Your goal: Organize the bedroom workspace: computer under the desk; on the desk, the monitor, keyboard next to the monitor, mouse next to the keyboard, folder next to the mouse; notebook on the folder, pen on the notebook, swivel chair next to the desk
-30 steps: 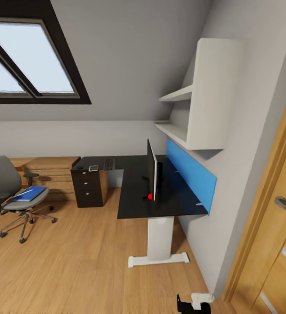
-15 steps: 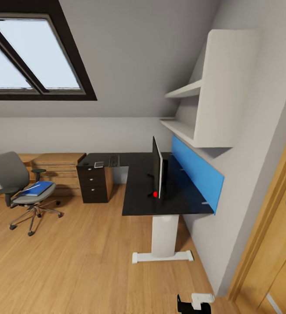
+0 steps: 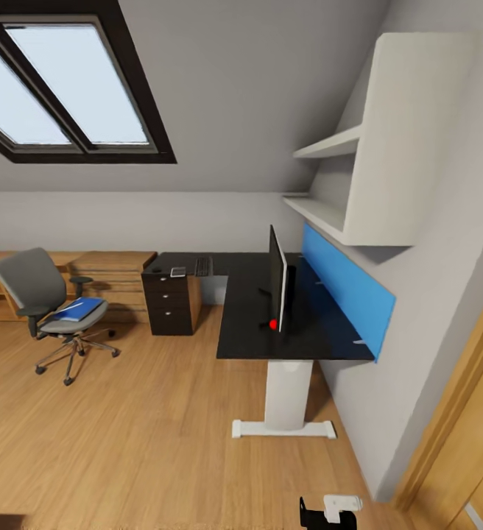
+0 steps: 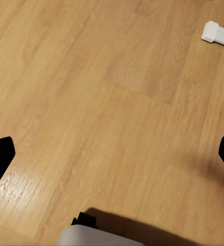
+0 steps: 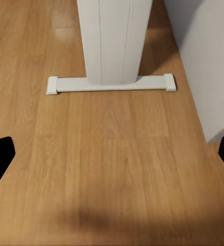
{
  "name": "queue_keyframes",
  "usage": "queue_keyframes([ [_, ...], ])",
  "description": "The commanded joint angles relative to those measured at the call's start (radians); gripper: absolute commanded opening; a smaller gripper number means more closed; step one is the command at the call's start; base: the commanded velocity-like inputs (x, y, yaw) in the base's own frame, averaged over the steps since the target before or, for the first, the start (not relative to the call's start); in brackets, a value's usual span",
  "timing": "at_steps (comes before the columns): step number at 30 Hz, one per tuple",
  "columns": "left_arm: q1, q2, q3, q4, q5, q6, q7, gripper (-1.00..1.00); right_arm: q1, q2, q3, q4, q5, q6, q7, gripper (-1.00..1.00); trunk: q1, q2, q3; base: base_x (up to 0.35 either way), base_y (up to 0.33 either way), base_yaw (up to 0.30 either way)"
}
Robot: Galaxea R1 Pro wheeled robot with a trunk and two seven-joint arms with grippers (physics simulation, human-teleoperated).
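Note:
The black L-shaped desk (image 3: 249, 324) stands against the right wall on a white pedestal leg (image 3: 286, 394). The monitor (image 3: 277, 280) stands on it, seen edge-on, with a red dot at its lower corner. The keyboard (image 3: 203, 266) lies on the far wing, with the small grey notebook (image 3: 177, 272) beside it above the drawers (image 3: 169, 305). The swivel chair (image 3: 44, 298) stands apart at the left, the blue folder (image 3: 78, 309) on its seat. The computer, mouse and pen are too small or hidden to tell. My left gripper (image 4: 112, 159) and right gripper (image 5: 112, 154) are open over bare floor.
Low wooden shelving (image 3: 105, 276) runs along the back wall behind the chair. A blue panel (image 3: 344, 287) and white wall shelves (image 3: 374, 147) hang above the desk. A wooden door (image 3: 470, 434) is at the right. The pedestal's foot (image 5: 110, 83) lies close ahead of the right gripper.
The whole picture has shifted right and the room's left side has come into sight, so the camera has moved. Nothing in the room has moved, and both grippers stay open.

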Motion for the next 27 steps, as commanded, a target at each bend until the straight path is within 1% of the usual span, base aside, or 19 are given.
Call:
queue_keyframes([
  [1,0.0,0.001,-0.009,0.0,0.008,-0.005,0.002,1.0,0.0,0.0,0.008,0.001,-0.004,-0.002,-0.005,1.0,0.0,-0.001,-0.002,0.0,0.0,0.134],
  [4,0.0,0.002,-0.008,0.001,0.008,-0.007,0.002,1.0,0.0,0.001,0.009,0.001,-0.004,-0.005,-0.005,1.0,0.0,-0.001,-0.006,0.055,0.052,0.13],
  [8,0.0,0.002,-0.008,0.001,0.008,-0.008,0.002,1.0,0.0,0.0,0.009,0.001,-0.003,-0.009,-0.005,1.0,0.0,-0.001,-0.009,0.173,0.175,0.064],
  [27,0.0,0.001,-0.01,0.002,0.008,-0.008,0.002,1.0,0.0,-0.004,0.012,0.005,0.005,-0.019,-0.004,1.0,0.0,-0.001,-0.011,0.217,0.236,0.008],
])
